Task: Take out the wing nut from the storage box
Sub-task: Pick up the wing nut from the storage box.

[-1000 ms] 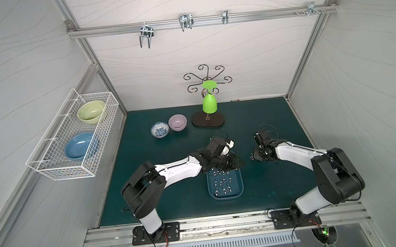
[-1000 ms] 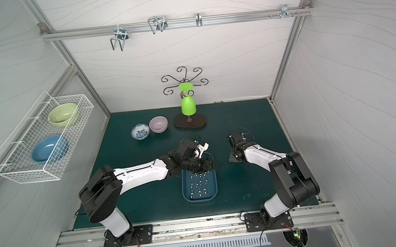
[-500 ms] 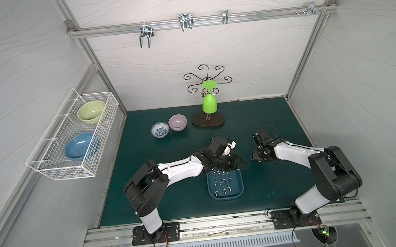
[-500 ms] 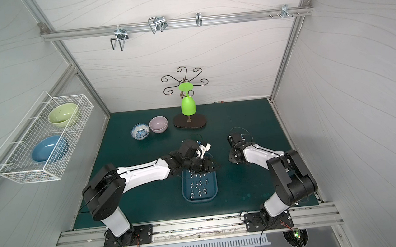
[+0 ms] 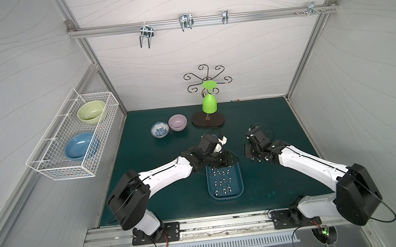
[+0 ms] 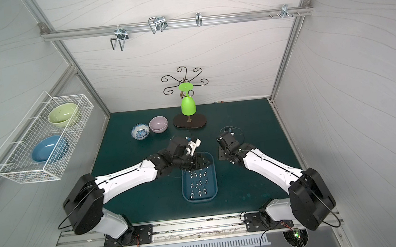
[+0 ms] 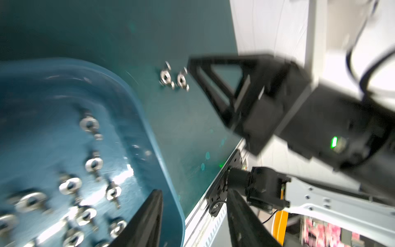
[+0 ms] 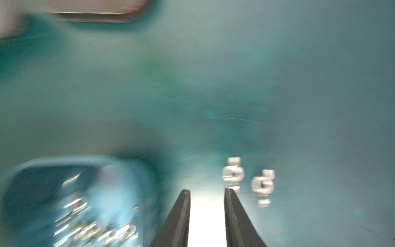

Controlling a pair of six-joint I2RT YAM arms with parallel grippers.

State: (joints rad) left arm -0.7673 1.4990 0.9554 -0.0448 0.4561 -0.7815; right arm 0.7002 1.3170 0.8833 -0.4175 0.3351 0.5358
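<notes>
The blue storage box point(image 5: 238, 191) lies mid-mat in both top views and holds several silver wing nuts point(image 5: 222, 181). My left gripper point(image 5: 228, 160) hangs over the box's far end, open and empty. In the left wrist view one finger point(image 7: 150, 216) is above the box floor and the other is outside the rim point(image 7: 149, 136). My right gripper point(image 5: 251, 151) hovers low over the mat just right of the box. In the right wrist view it point(image 8: 207, 193) is open with nothing between the fingers. Two wing nuts point(image 8: 233, 173) point(image 8: 262, 185) lie on the mat just beside its tips.
A patterned bowl point(image 5: 159, 129) and a lilac bowl point(image 5: 177, 122) stand at the back left. Behind them to the right, a wire stand point(image 5: 208, 122) carries a green glass point(image 5: 209, 104). On the left wall hangs a white wire basket point(image 5: 47, 165) with two bowls.
My right gripper's jaws have parted from shut while it stays over the mat beside the box. The left arm has edged slightly over the box's far end.
</notes>
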